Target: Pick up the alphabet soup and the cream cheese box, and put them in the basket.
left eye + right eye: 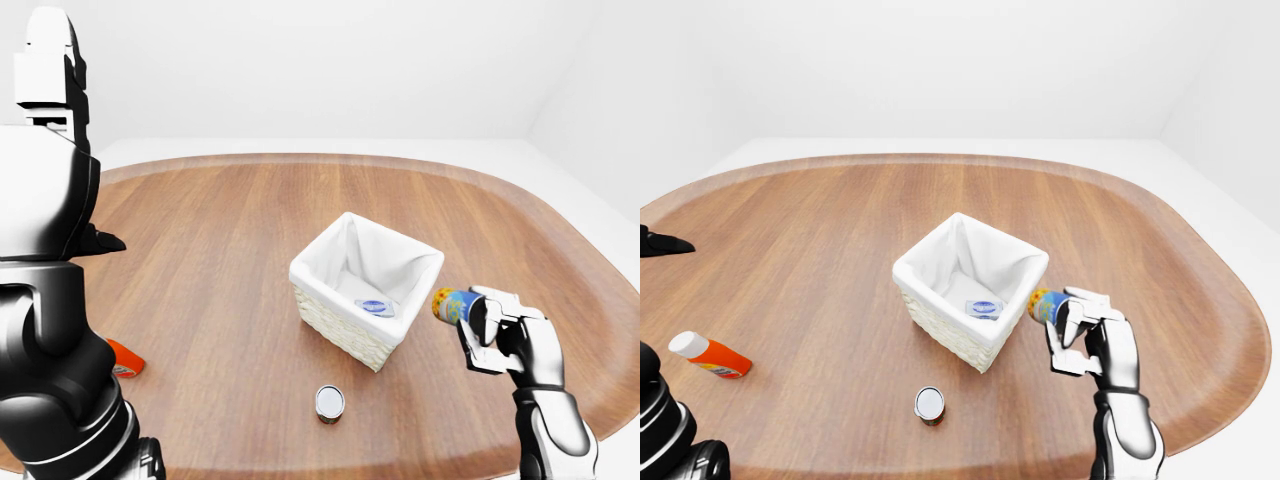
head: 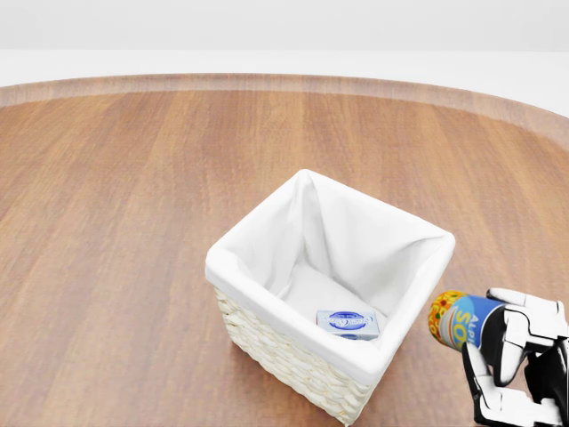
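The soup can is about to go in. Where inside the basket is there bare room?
Inside the basket, the white liner floor toward the head view's upper left of the cream cheese box is bare. The lower right corner is crowded by that box.

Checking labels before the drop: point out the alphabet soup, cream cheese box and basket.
alphabet soup (image 2: 455,322): head view, on the blue label of the can's side, in the right hand.
cream cheese box (image 2: 348,322): head view, on its blue top face, inside the basket.
basket (image 2: 293,360): head view, on the woven outer wall.
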